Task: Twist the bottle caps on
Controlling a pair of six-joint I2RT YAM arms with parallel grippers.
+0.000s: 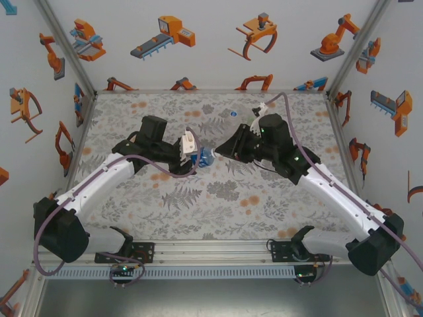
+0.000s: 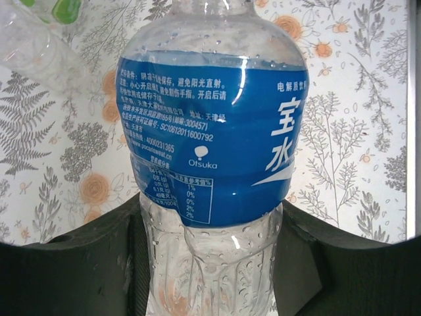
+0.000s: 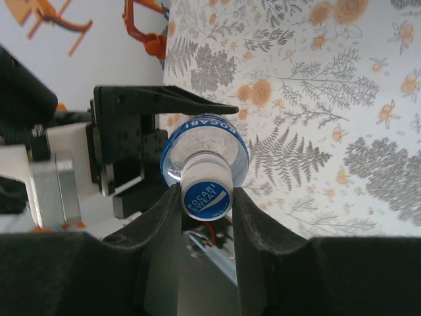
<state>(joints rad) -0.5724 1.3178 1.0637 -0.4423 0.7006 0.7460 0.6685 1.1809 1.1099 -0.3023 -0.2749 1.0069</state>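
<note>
Blue-label bottle (image 2: 210,131) held over the table (image 1: 218,205) middle | left gripper (image 2: 210,220) clamped round its lower body | right gripper (image 3: 205,205) pinching the cap (image 3: 206,196) on its neck | second bottle (image 2: 33,46) lies on table just beyond

Both arms reach in from the near corners, elbows swung wide, forearms angling inward until the two wrists almost meet nose to nose. The left gripper (image 1: 195,158) points to the right, its fingers (image 2: 99,263) clamped on either side of the bottle (image 2: 210,131). The right gripper (image 1: 219,148) faces it head-on, fingers (image 3: 161,217) pressed against both sides of the cap (image 3: 206,197).
</note>
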